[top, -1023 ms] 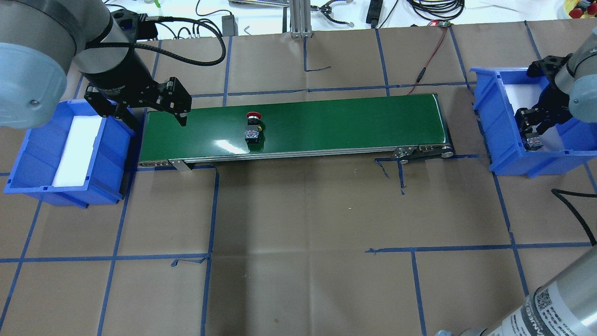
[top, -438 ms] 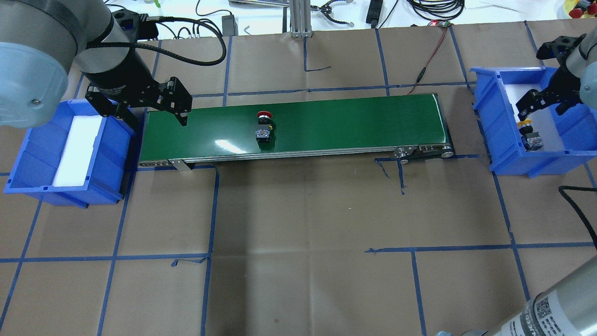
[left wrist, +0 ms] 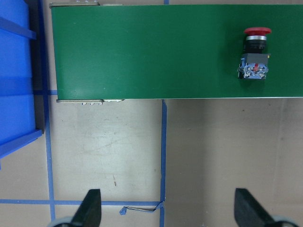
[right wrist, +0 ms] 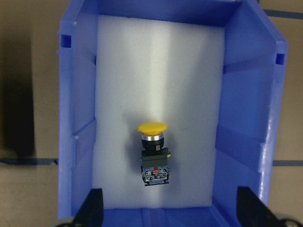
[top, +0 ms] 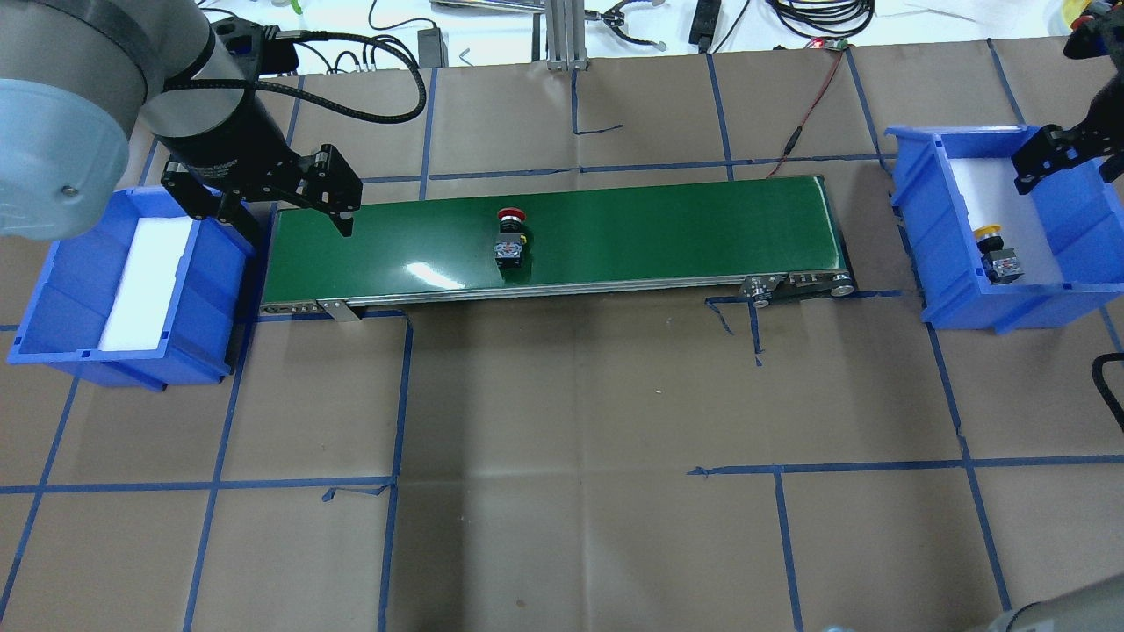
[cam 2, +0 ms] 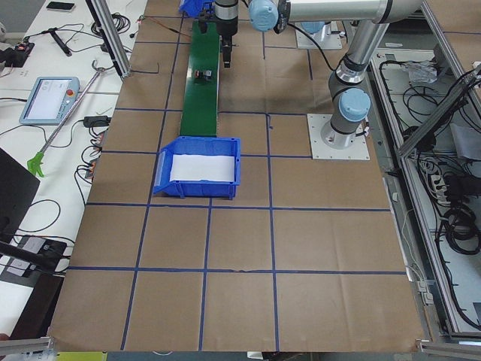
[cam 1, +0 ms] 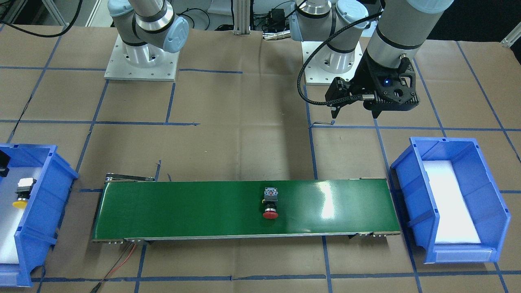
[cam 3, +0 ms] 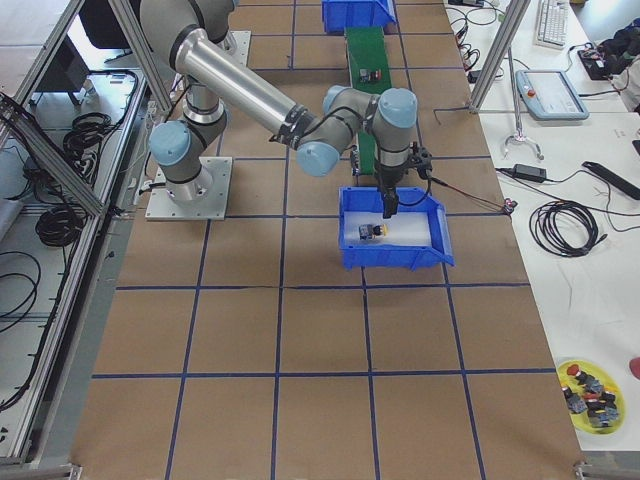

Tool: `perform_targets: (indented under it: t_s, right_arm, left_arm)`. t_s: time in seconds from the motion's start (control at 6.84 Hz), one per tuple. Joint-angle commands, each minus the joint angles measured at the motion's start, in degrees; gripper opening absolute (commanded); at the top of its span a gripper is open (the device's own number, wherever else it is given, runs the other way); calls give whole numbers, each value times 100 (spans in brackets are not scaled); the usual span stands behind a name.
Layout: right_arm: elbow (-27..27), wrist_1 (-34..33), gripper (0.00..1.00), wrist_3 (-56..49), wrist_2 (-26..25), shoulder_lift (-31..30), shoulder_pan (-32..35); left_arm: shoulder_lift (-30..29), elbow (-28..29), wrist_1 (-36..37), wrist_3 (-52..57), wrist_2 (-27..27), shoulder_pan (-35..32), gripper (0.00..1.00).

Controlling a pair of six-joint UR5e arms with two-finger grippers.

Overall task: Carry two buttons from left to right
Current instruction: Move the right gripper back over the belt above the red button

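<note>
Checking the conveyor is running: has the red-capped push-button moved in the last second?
Yes. The red-capped push-button has shifted rightward along the green conveyor belt, toward its right end.

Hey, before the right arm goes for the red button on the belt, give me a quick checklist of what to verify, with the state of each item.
1. The yellow button lies in the right bin: ok.
2. The right hand is open and above that button, not touching it: ok.
3. The red button is at the right end of the conveyor belt: not ok, it is about mid-belt.
4. The left hand is open and holds nothing: ok.
5. The left bin has no buttons in it: ok.
6. Belt running: yes.
</note>
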Motion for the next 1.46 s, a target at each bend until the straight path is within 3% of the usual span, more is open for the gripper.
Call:
perform_targets:
  t_s: [0.0,0.29,0.73,1.32]
  right_arm:
    - [-346,731,100,1130,19,-329,627]
    - [-820,935,100,2159,19,-329,1796]
    - [-901,1042,100,3480,-42,-338,3055]
    - [-822,1033,100,3491,-51,-268,3225]
  left_arm:
    - [0,-5,1,0,0,0,100]
    - [0,4,1,0,0,0,100]
    - [17,4,-8,9,0,0,100]
    - [17,-5,-8,18,9,0,100]
